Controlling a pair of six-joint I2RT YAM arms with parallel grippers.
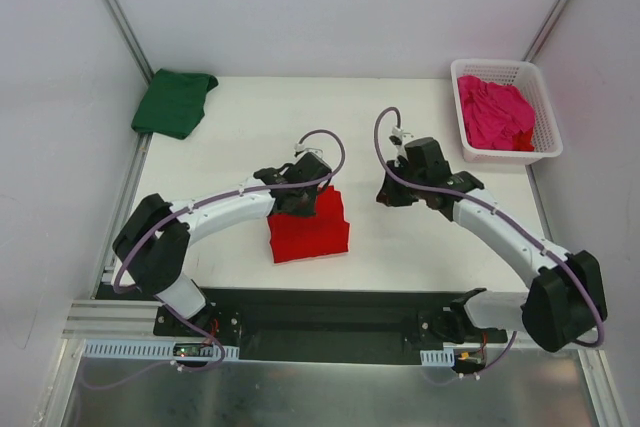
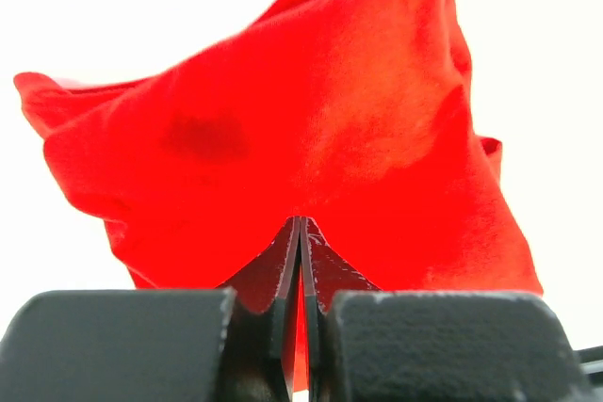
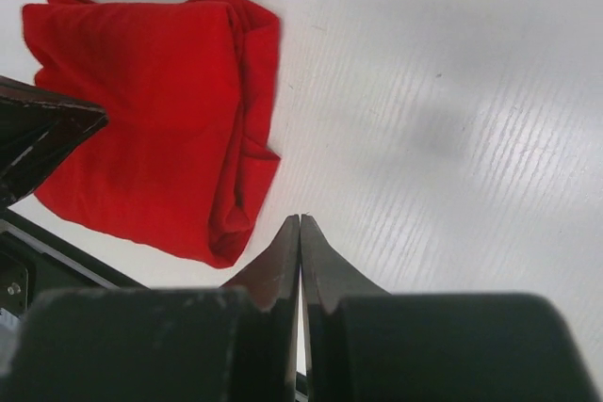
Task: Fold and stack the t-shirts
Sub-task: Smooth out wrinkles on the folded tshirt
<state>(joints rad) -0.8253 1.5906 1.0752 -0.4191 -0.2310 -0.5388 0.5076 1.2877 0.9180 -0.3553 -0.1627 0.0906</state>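
The red t-shirt (image 1: 308,229) lies folded in a compact block on the table (image 1: 400,237) near the front middle. My left gripper (image 1: 300,197) is over its far edge, jaws shut. In the left wrist view the tips (image 2: 301,220) meet right against the red cloth (image 2: 311,138), and no fold shows between them. My right gripper (image 1: 390,192) is shut and empty over bare table just right of the shirt; its tips (image 3: 300,218) sit beside the shirt's edge (image 3: 151,120). The dark green t-shirt (image 1: 175,100) lies folded at the back left. The magenta t-shirt (image 1: 495,112) is crumpled in the basket.
A white lattice basket (image 1: 545,117) stands at the back right corner. White walls close in the table at the back and sides. The left gripper's dark finger (image 3: 38,134) shows at the left edge of the right wrist view.
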